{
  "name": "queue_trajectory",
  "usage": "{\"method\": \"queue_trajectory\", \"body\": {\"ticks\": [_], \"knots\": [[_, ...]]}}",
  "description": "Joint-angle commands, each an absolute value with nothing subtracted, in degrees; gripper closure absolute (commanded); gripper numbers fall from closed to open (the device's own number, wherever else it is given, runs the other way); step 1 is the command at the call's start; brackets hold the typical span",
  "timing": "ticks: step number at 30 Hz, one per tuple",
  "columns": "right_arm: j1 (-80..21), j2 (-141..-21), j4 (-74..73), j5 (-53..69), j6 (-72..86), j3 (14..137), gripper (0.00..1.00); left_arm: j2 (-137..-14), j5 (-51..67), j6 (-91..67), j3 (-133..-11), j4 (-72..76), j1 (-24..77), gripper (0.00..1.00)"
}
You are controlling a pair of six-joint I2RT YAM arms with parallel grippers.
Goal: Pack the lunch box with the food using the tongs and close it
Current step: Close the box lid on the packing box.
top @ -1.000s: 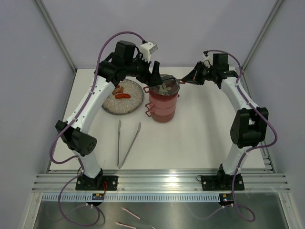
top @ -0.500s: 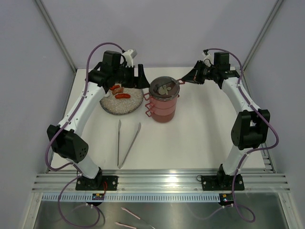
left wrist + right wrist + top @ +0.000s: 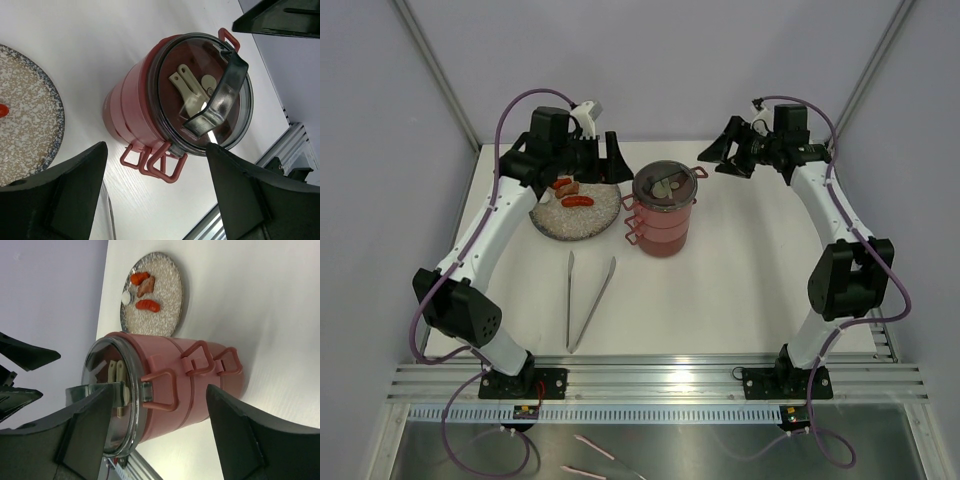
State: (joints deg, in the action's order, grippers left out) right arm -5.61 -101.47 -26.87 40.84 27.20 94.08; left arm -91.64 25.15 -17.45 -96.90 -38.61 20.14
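The lunch box [image 3: 662,225] stands as three stacked dark-red tiers mid-table, topped by a clear round lid [image 3: 665,185] with a dark bar handle [image 3: 220,95]. Its red loop handles [image 3: 165,387] stick out on both sides. The food [image 3: 577,201], a few red, orange and brown pieces and one white piece [image 3: 126,298], lies on the speckled plate [image 3: 590,222] to its left. The tongs [image 3: 588,300] lie flat on the table in front of the plate, untouched. My left gripper [image 3: 605,165] hovers open over the plate's far edge. Just right of the lid hangs my right gripper [image 3: 720,158], open and holding nothing.
The white table [image 3: 740,280] ends at an aluminium rail [image 3: 660,380] along the near side. Grey walls close in at the back and both sides. In the left wrist view the right gripper's black fingers [image 3: 280,17] show beyond the lunch box.
My right gripper was shut at the lunch box's right side handle; it has opened and drawn back slightly. My left gripper moved left off the lid to above the plate's edge.
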Motion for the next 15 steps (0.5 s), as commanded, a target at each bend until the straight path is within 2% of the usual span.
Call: {"method": "queue_trajectory", "body": {"ticks": [1, 2, 5, 6, 7, 8, 9, 10, 11, 14, 15], "knots": [[-5.8, -95.1, -30.0, 33.6, 25.6, 98.2, 0.18, -89.4, 22.4, -19.4, -96.2, -34.7, 19.2, 0.20], [-5.8, -94.4, -30.7, 32.3, 25.3, 98.3, 0.18, -89.5, 22.1, -20.6, -96.1, -33.8, 18.6, 0.22], [-6.8, -91.5, -32.4, 27.7, 25.0, 97.3, 0.24, -89.6, 19.1, -24.8, -95.6, -31.7, 16.6, 0.46], [-7.6, -90.9, -33.0, 26.2, 24.8, 97.0, 0.30, -90.6, 18.2, -26.0, -95.6, -31.0, 16.0, 0.66], [-8.6, -89.8, -34.2, 23.1, 24.1, 96.5, 0.50, -91.4, 18.2, -26.9, -95.9, -30.5, 15.3, 0.75], [-11.5, -89.8, -34.7, 21.4, 23.7, 96.2, 0.60, -92.4, 18.5, -28.3, -96.2, -29.4, 14.4, 0.83], [-13.1, -89.3, -36.4, 20.0, 23.4, 96.2, 0.68, -95.2, 18.9, -28.8, -96.8, -29.2, 14.3, 0.97], [-14.6, -89.5, -37.4, 17.4, 22.6, 96.8, 0.75, -96.9, 19.1, -28.9, -99.1, -29.8, 14.2, 1.00], [-15.9, -89.6, -38.3, 16.5, 22.5, 96.9, 0.87, -98.8, 19.3, -29.0, -100.6, -30.3, 14.2, 1.00], [-19.0, -89.5, -39.2, 14.5, 22.8, 95.5, 0.99, -105.0, 21.4, -29.6, -104.8, -30.8, 14.2, 1.00], [-19.6, -89.5, -39.2, 14.2, 22.9, 95.0, 1.00, -106.4, 22.7, -29.7, -105.5, -30.8, 14.3, 1.00]]}}
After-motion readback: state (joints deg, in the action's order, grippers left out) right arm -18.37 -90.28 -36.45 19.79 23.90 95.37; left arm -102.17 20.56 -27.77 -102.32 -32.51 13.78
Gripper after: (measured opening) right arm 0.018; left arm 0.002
